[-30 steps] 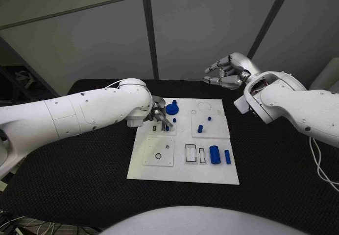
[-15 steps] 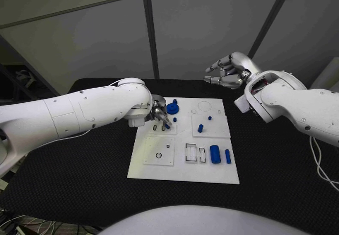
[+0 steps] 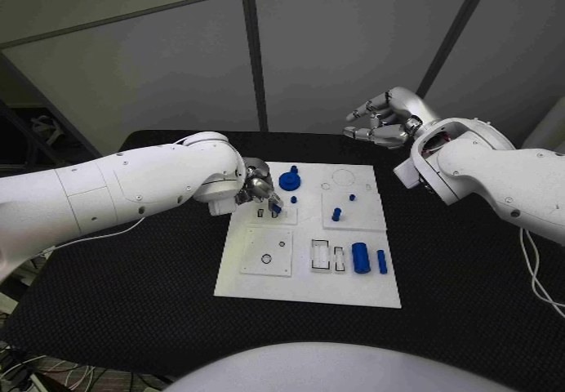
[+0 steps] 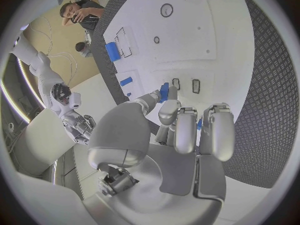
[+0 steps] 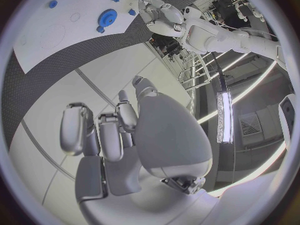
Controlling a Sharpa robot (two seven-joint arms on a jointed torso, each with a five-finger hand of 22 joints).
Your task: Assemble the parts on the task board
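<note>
The white task board (image 3: 309, 286) lies mid-table. My left hand (image 3: 261, 194) hovers over its far left corner and pinches a small blue part (image 4: 164, 91) between thumb and finger, just above two narrow slots (image 4: 195, 86). A blue gear (image 3: 290, 181) stands right beside that hand. Two small blue pegs (image 3: 335, 215) stand on the far right panel. A thick blue cylinder (image 3: 359, 257) and a thinner one (image 3: 380, 261) lie at the board's right edge. My right hand (image 3: 383, 121) hangs raised beyond the board's far right corner, fingers curled in on nothing.
Two rectangular recesses (image 3: 319, 255) and a small round hole (image 3: 266, 260) sit in the board's near half. Black table mat (image 3: 130, 278) surrounds the board on all sides. The right wrist view shows the gear (image 5: 107, 18) and my left hand (image 5: 153, 7) from afar.
The left arm has shifted slightly to the left; its hand stays over the slots with the blue part. The right hand has hardly moved.
</note>
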